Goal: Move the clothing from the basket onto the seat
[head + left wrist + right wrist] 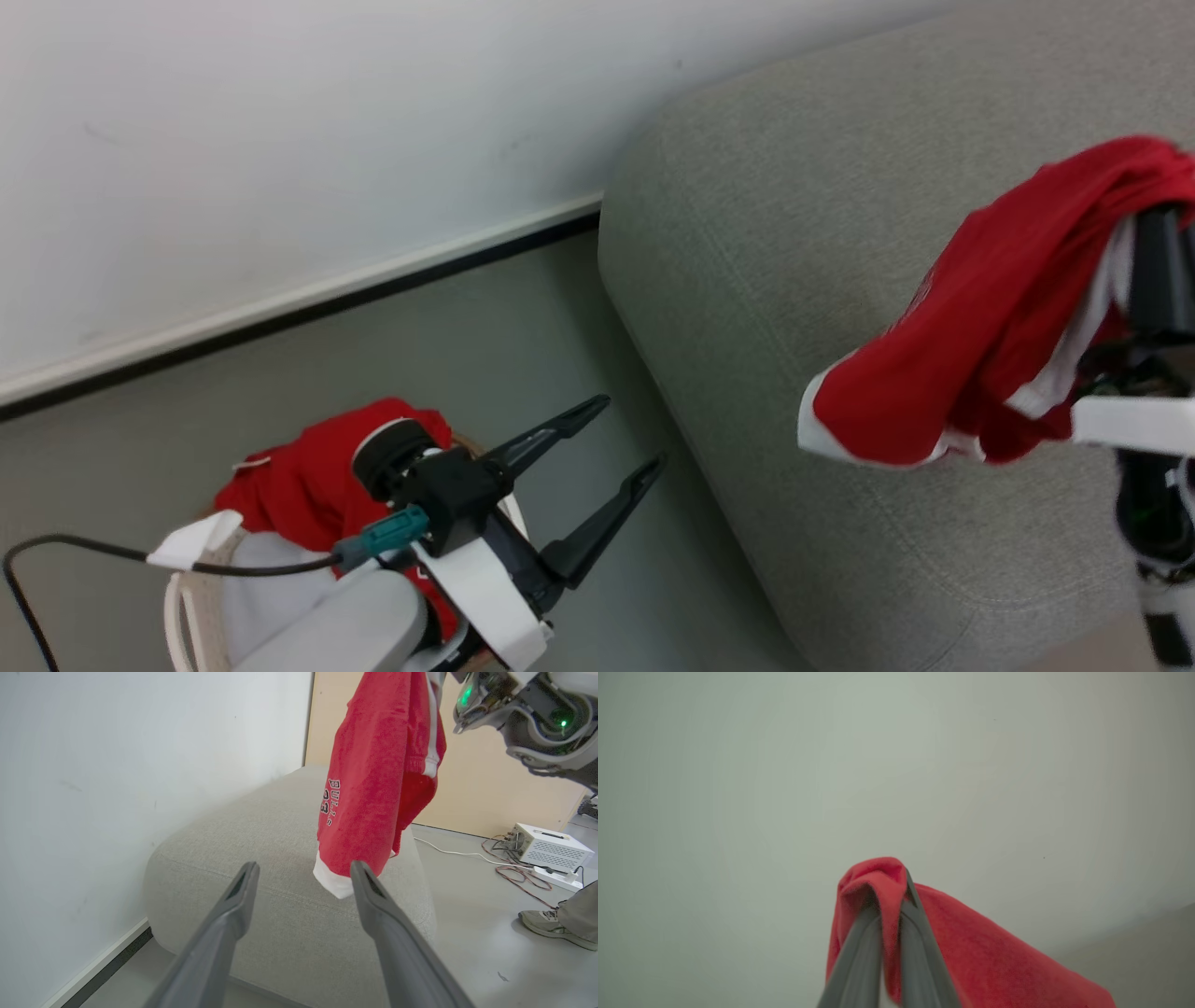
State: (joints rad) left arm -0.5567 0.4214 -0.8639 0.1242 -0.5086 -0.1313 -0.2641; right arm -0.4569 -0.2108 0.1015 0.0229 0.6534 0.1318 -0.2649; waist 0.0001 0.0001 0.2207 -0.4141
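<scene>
A red garment (980, 317) with white trim hangs from my right gripper (888, 896), which is shut on a fold of it. In the left wrist view this garment (373, 765) shows "BULLS" lettering and dangles just above the grey seat (261, 826). More red clothing (299, 485) lies heaped in the white basket (177, 597) at the lower left. My left gripper (625, 434) is open and holds nothing. It hovers over the floor between the basket and the seat (794, 233), pointing toward the seat.
A white wall (280, 140) with a dark baseboard runs behind the basket and seat. Beyond the seat, a white box (551, 849) and cables lie on the floor. A person's shoe (546, 924) stands at the right. A black cable (75, 546) trails by the basket.
</scene>
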